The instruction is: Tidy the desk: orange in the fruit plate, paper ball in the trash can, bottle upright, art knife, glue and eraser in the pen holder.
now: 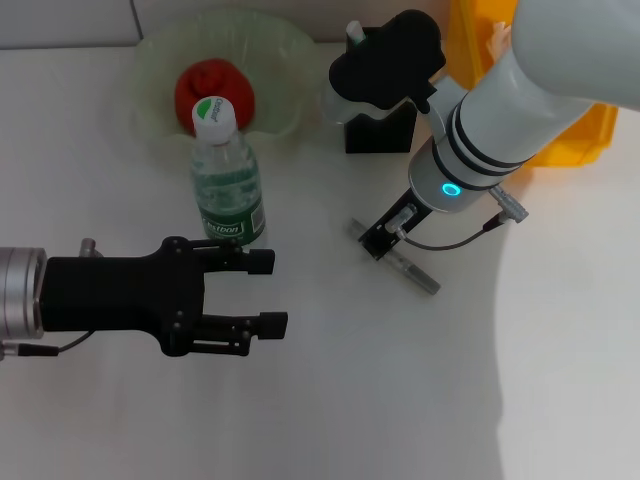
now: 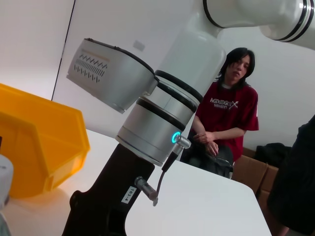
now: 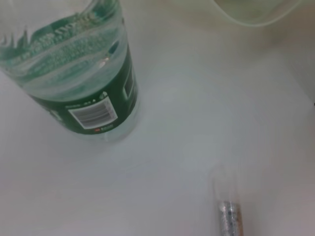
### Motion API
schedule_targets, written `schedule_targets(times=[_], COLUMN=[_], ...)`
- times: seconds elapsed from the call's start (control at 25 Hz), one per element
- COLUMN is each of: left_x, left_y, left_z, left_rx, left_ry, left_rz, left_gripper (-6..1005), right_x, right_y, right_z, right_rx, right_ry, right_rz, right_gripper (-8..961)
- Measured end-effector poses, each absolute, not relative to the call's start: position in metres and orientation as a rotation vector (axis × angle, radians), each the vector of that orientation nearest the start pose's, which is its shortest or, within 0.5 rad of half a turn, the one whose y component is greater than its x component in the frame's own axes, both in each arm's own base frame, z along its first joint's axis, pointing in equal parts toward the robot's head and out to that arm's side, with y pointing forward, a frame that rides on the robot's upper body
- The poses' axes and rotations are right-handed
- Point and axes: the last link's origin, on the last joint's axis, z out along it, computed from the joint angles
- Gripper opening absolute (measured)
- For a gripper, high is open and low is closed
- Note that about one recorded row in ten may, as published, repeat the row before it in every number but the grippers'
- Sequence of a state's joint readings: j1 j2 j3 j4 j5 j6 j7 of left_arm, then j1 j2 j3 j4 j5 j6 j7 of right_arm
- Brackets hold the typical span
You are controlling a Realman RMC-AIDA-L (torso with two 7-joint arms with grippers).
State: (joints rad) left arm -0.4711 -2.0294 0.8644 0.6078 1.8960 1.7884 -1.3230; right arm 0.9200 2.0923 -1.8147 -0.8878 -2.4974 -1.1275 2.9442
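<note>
Head view showed one bottle (image 1: 228, 180) standing upright on the white desk (image 1: 330, 400), its green label lettered in white that I could not read and its white cap bearing a green mark. Just behind it, one red fruit (image 1: 214, 90) lay in the pale green fruit plate (image 1: 275, 60). One black pen holder (image 1: 380, 128) stood beside the plate, and one slim grey art knife (image 1: 412, 270) lay flat below it. The left gripper (image 1: 268, 292) hovered just before the bottle, fingers apart and holding nothing. The right gripper (image 1: 385, 65) was down at the art knife; whether it was closed I cannot tell.
</note>
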Motion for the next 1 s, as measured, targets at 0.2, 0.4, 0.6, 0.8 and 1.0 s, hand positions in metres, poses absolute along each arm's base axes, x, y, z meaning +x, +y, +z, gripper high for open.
schedule_targets(times=[0.2, 0.4, 0.6, 0.8, 1.0], left_x=[-0.259, -0.259, -0.259, -0.256, -0.25], left_y=[0.282, 0.282, 0.282, 0.284, 0.286], left_z=[-0.002, -0.002, 0.0, -0.002, -0.003], left_rx=[-2.978, -2.977, -2.966, -2.972, -2.992], left_ry=[-0.54, -0.543, -0.546, -0.535, -0.547], left_rz=[-0.859, -0.858, -0.867, -0.874, -0.888], left_gripper=[784, 784, 784, 784, 784], right_x=[0.129, 0.111, 0.118, 0.148, 0.18], right_y=[0.377, 0.38, 0.392, 0.411, 0.436], right_z=[-0.099, -0.041, 0.014, 0.016, 0.007], right_rx=[-2.545, -2.484, -2.324, -2.179, -1.995], right_ry=[0.924, 0.918, 0.882, 0.891, 1.033], right_rz=[-0.457, -0.047, 0.431, 0.797, 1.023], right_gripper=[136, 134, 127, 122, 119])
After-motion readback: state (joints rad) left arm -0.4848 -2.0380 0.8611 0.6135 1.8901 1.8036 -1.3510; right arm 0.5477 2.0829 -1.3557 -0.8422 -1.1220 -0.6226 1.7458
